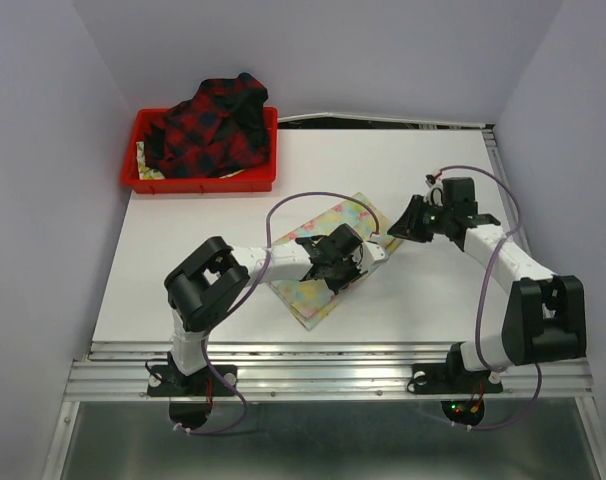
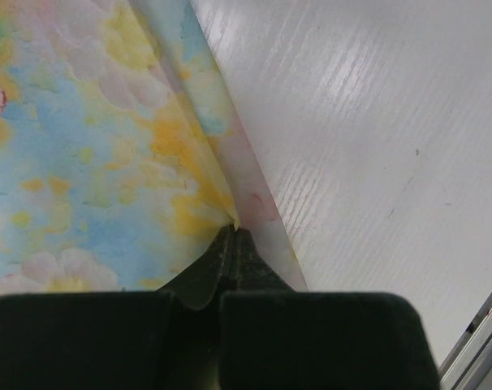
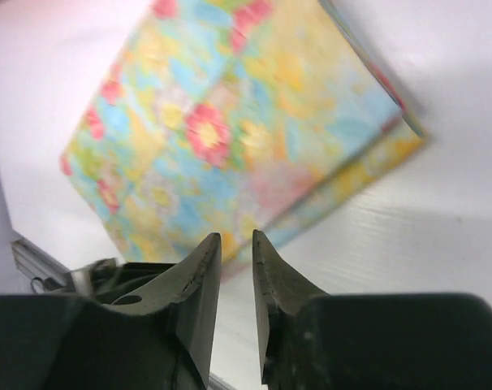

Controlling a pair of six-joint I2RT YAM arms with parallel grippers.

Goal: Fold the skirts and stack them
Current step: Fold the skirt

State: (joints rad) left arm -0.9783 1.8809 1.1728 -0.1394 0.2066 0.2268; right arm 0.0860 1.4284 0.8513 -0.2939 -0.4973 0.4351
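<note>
The pastel yellow and light blue flowered skirt (image 1: pixel 335 216) lies folded in the middle of the white table. My left gripper (image 1: pixel 367 259) rests over its right side. In the left wrist view that gripper (image 2: pixel 234 231) is shut on the skirt's folded edge (image 2: pixel 84 146). The right gripper (image 1: pixel 394 228) hovers just off the skirt's far right corner. Its jaws (image 3: pixel 236 237) stand slightly open with nothing between them, and the flowered skirt (image 3: pixel 230 122) lies beyond the tips. The red-and-black plaid skirt (image 1: pixel 211 125) is heaped in the tray at the back left.
A red plastic tray (image 1: pixel 198 182) stands at the table's back left corner, with a bit of pale cloth under the plaid. Bare white table (image 1: pixel 423 300) lies right of the skirt. A metal rail (image 1: pixel 333 352) runs along the near edge. Grey walls close both sides.
</note>
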